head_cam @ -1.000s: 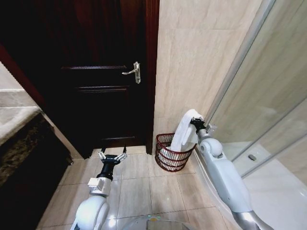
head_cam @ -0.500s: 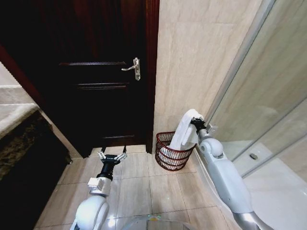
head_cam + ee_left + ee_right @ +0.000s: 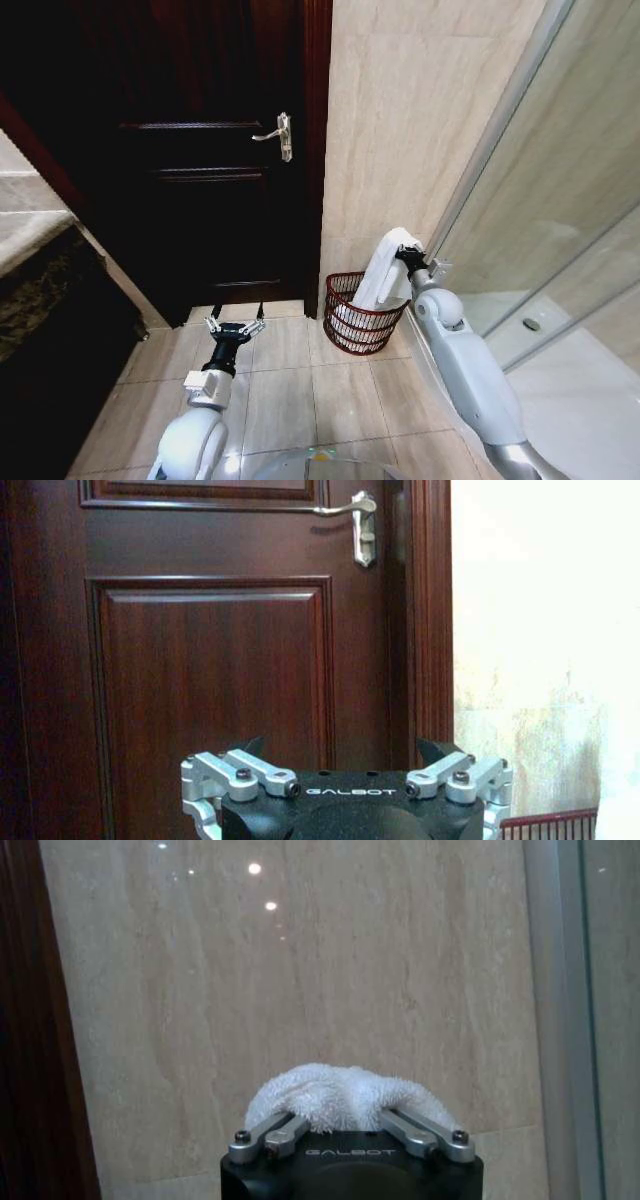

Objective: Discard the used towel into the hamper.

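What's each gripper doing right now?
Left gripper: open, empty, low over the floor tiles facing the door.
Right gripper: shut on the towel, which hangs down into the hamper.

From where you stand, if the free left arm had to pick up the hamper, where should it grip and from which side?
Probably the top rim of the hamper, on the door side, coming down from above. The thin open-weave rim should fit between fingers. The towel, clamped in the right gripper, drapes over the wall-side rim, and the wall blocks the back. The left gripper hovers open over the floor tiles.
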Tool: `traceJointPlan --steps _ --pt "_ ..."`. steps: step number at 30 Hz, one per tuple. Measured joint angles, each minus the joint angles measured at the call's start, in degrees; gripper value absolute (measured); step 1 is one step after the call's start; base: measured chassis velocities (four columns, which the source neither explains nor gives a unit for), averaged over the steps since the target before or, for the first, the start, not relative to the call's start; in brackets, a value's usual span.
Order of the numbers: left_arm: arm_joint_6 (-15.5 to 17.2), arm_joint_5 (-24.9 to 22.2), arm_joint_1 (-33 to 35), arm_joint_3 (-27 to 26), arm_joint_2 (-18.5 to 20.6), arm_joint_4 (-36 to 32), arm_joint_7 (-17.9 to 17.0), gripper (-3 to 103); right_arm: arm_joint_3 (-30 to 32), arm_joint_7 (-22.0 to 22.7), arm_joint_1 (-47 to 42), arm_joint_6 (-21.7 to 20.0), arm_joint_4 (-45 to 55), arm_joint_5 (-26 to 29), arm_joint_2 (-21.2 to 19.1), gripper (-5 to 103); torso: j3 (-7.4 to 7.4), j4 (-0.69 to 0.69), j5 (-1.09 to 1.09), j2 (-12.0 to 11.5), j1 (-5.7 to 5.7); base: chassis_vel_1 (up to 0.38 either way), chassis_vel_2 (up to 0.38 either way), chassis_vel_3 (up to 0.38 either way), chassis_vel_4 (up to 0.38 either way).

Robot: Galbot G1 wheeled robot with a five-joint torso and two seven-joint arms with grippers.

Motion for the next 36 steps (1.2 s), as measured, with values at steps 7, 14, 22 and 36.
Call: traceJointPlan --steps 7,14,22,36 --pt "0.0 0.2 -0.1 0.4 -0.1 0.1 0.0 100 0.0 0.0 0.1 -0.3 0.5 0.4 -0.4 8 -1.15 0.00 0.00 -1.8 -0.66 0.000 0.000 0.000 0.000" --pt "0.0 0.2 -0.1 0.4 0.0 0.1 0.1 100 -0.3 0.0 0.1 -0.6 0.7 0.6 -0.4 8 -2.14 0.00 0.00 -3.4 -1.27 0.000 0.000 0.000 0.000" --pt "0.0 0.2 -0.1 0.4 -0.2 0.3 0.1 100 -0.3 0.0 -0.5 -0.6 0.9 0.6 -0.4 8 -3.20 0.00 0.00 -5.1 -1.91 0.000 0.000 0.000 0.000" --pt "0.0 0.6 -0.1 1.0 -0.2 0.8 0.1 100 -0.3 0.0 -0.2 -0.6 1.0 0.8 -0.3 8 -5.36 0.00 0.00 -8.5 -3.16 0.000 0.000 0.000 0.000"
